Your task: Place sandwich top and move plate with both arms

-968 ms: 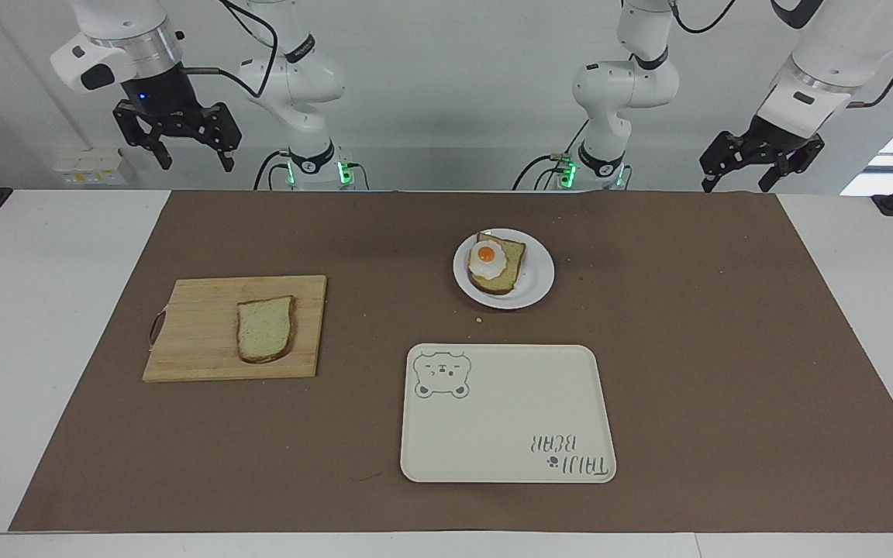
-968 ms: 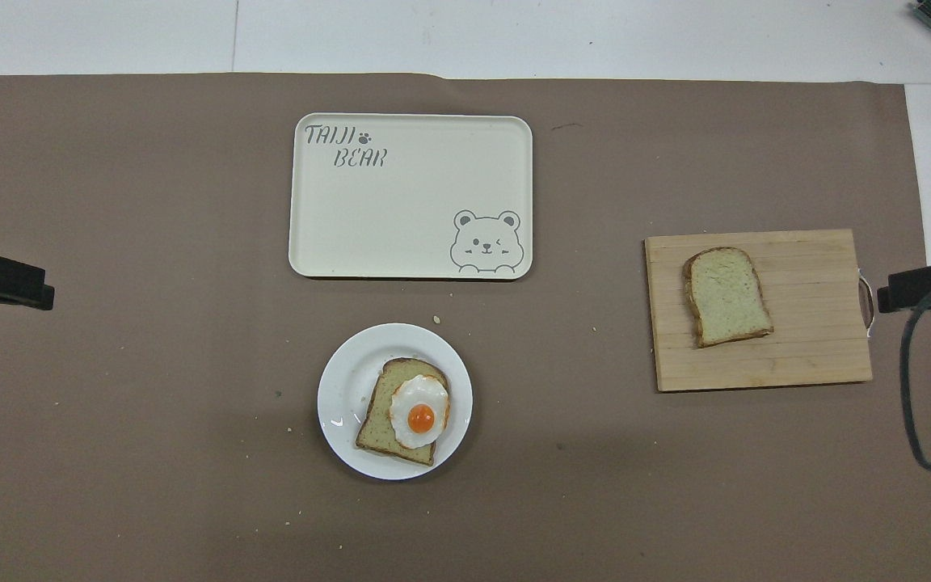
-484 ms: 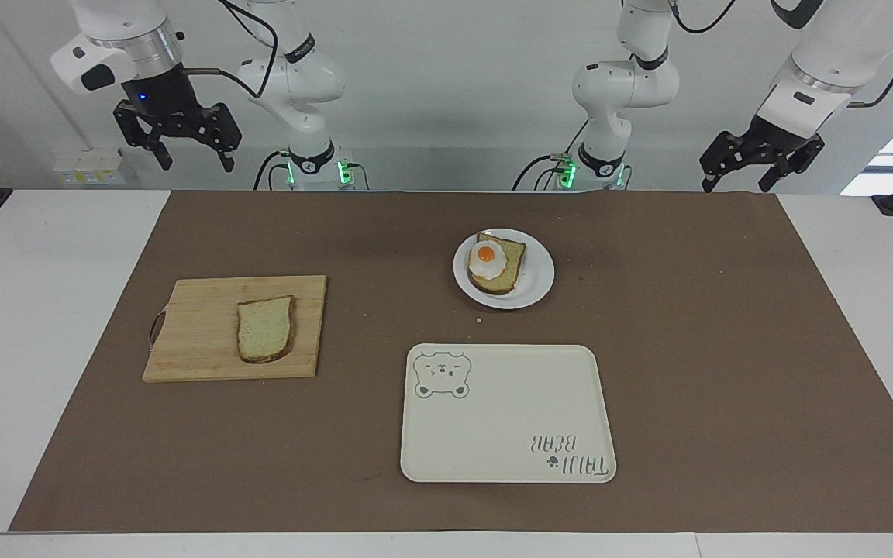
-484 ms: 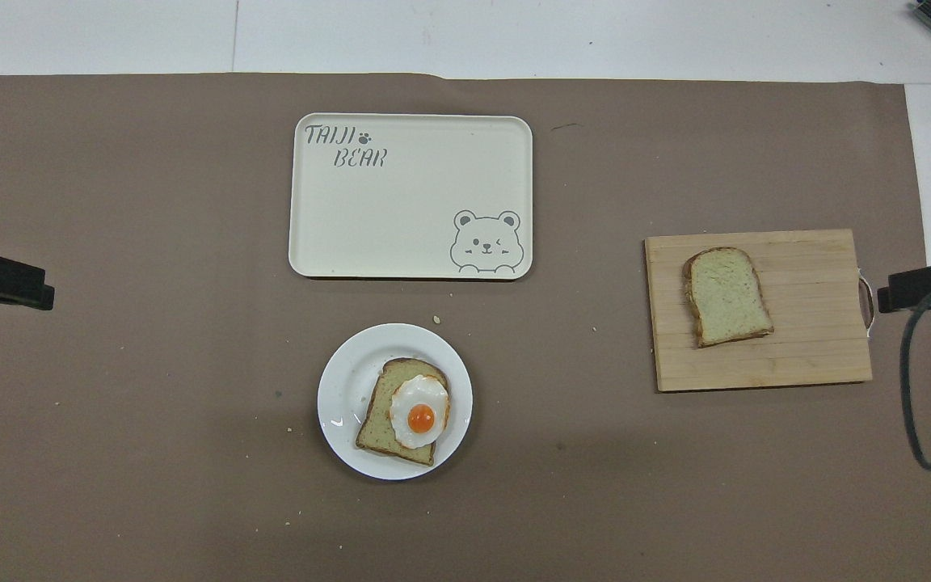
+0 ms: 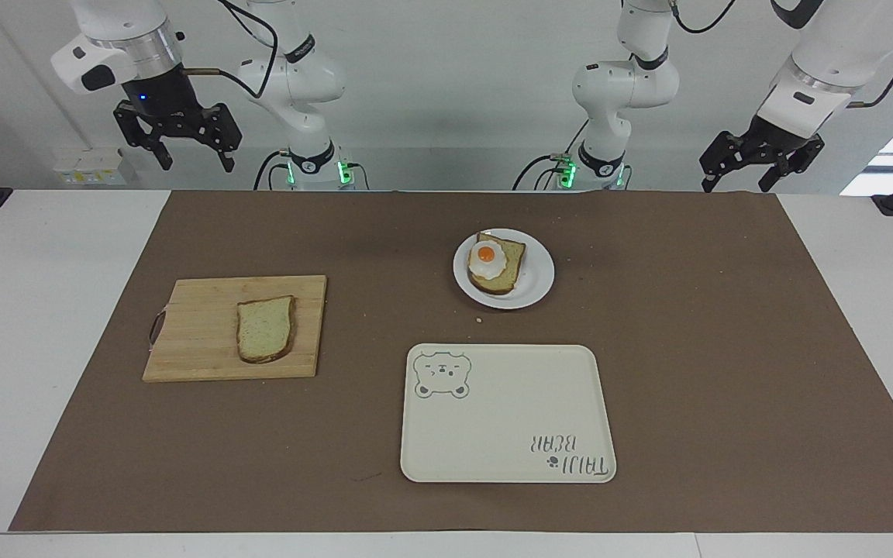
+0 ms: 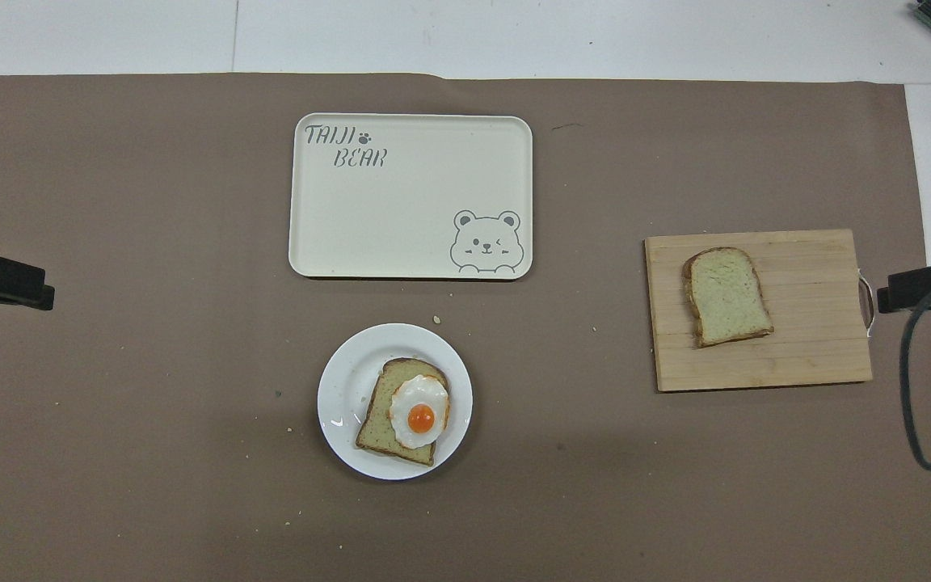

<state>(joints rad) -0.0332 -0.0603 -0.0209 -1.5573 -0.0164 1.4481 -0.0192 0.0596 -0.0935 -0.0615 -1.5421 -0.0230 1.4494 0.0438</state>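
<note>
Nothing has really moved since a second ago from what I can see, both arms are just waiting. My right gripper (image 5: 196,165) hangs up in the air over the table at the right arm's end, fingers spread wide and holding nothing. The left gripper (image 5: 735,184) does the same at the left arm's end, also spread and empty.

Reading the overhead view as a clock face: the sandwich top (image 5: 264,328) lies flat on a wooden cutting board (image 5: 198,333) at about 3 o'clock on the brown mat (image 5: 725,349), toward the right arm's end. The plate (image 5: 539,271) sits around 6 o'clock, nearer the robots, with a bread slice (image 5: 510,267) on it and a fried egg (image 5: 485,260) on top of that. The bear tray (image 5: 508,418) is at the plate's 12 o'clock, close by but not touching.
</note>
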